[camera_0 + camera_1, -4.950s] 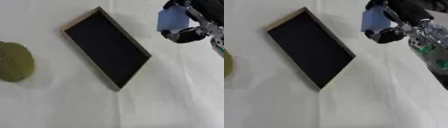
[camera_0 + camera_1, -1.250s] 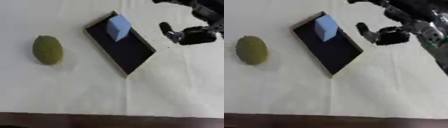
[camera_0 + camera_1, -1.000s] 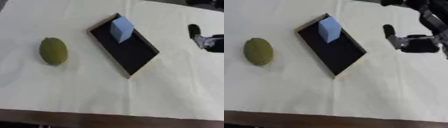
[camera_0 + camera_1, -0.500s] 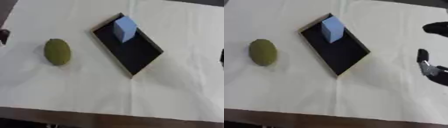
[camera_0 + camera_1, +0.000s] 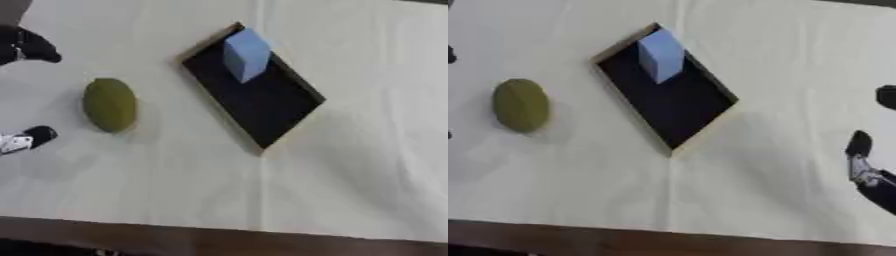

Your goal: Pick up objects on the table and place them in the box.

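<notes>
A shallow black box (image 5: 262,102) with a pale rim lies askew on the cream tablecloth. A light blue block (image 5: 246,54) stands inside its upper end. Left of the box, an olive green oval object (image 5: 109,104) lies on the cloth. My left hand (image 5: 24,44) shows at the left edge, just left of the green object, open with fingers and thumb (image 5: 33,136) spread and nothing held. At the right edge, well clear of the box, my right hand (image 5: 866,172) is open and holds nothing.
The cloth-covered table (image 5: 350,175) ends in a dark front edge (image 5: 219,240) along the bottom of the view. Bare cloth lies below and to the right of the box.
My right hand let go of the blue block in the box and drew back to the right edge. My left hand has come in beside the green object. The camera has shifted.
</notes>
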Robot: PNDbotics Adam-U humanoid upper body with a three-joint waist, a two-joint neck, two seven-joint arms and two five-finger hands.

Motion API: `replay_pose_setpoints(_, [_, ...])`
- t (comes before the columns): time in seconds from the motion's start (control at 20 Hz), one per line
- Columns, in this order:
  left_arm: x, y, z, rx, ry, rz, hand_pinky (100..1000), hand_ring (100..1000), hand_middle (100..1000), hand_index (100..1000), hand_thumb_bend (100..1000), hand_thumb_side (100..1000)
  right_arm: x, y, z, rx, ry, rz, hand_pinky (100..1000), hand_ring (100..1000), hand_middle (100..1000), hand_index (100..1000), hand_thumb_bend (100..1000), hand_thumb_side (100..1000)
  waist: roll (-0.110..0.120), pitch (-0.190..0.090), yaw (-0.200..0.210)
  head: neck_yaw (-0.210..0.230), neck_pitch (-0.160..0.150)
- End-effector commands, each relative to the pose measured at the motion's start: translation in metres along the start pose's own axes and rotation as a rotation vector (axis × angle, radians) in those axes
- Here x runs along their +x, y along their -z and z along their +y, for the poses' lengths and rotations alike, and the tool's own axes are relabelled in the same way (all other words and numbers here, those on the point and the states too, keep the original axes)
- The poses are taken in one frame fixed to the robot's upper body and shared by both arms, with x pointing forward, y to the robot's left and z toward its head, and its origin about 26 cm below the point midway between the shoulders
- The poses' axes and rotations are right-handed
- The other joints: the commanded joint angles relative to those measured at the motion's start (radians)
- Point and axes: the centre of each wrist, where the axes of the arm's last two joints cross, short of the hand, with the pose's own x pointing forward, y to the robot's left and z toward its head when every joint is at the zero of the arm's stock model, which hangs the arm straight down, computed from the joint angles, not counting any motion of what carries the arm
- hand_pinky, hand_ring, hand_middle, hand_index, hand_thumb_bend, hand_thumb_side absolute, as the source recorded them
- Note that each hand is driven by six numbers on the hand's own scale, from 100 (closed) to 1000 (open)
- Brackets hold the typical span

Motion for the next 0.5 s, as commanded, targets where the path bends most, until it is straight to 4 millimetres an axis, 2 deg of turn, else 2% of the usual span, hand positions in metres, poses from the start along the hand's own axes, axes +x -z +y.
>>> replay_pose_setpoints(0.05, [0.004,0.002,0.011,-0.086,0.034,-0.022,882,867,843,915,469,553,0.003,0.002,-0.001,-0.068,0.028,-0.062,814,768,719,803,100,355,0.008,-0.016,-0.002,0.005,-0.004])
replay_pose_setpoints(0.25, [0.01,0.01,0.014,-0.103,0.011,-0.043,889,877,860,928,425,487,0.004,0.001,0.002,-0.074,0.034,-0.058,813,763,715,797,100,358,0.01,-0.016,-0.002,0.005,-0.002])
replay_pose_setpoints(0.3, [0.012,0.012,0.016,-0.099,0.007,-0.04,883,874,858,929,420,410,0.005,0.0,0.003,-0.074,0.035,-0.056,813,762,714,797,100,364,0.01,-0.016,-0.001,0.004,-0.001])
replay_pose_setpoints(0.35, [0.013,0.015,0.018,-0.089,0.01,-0.032,883,875,862,930,429,383,0.006,0.0,0.004,-0.074,0.036,-0.054,813,762,714,797,100,368,0.011,-0.015,-0.001,0.004,-0.001])
replay_pose_setpoints(0.5, [0.021,0.024,0.018,-0.087,0.021,-0.029,886,880,871,936,455,385,0.007,-0.001,0.007,-0.073,0.043,-0.05,813,761,713,796,100,386,0.011,-0.014,-0.002,0.007,-0.001])
